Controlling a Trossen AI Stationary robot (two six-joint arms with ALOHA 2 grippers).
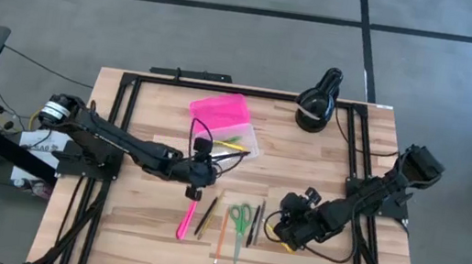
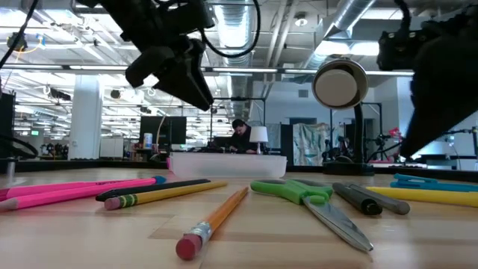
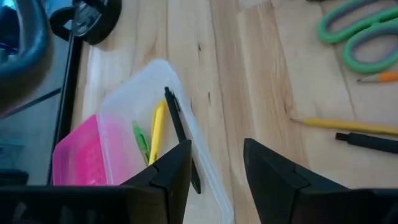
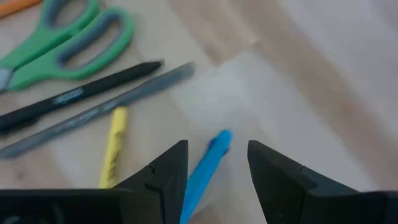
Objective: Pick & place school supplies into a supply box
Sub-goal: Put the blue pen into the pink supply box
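Grippers both spread, empty: left gripper [image 1: 199, 175] just at 6 o'clock of supply box [image 1: 224, 119]; right gripper [image 1: 283, 228] over blue pen [image 4: 205, 168], 3 o'clock of scissors [image 1: 240, 218]

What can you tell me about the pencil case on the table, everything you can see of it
The pencil case lies open at the table's far middle: a hot pink lid folded back beside a clear, plastic-looking base. Inside the base are a yellow pen, a green one and a black one. The left end effector hovers open nearby, not touching it.
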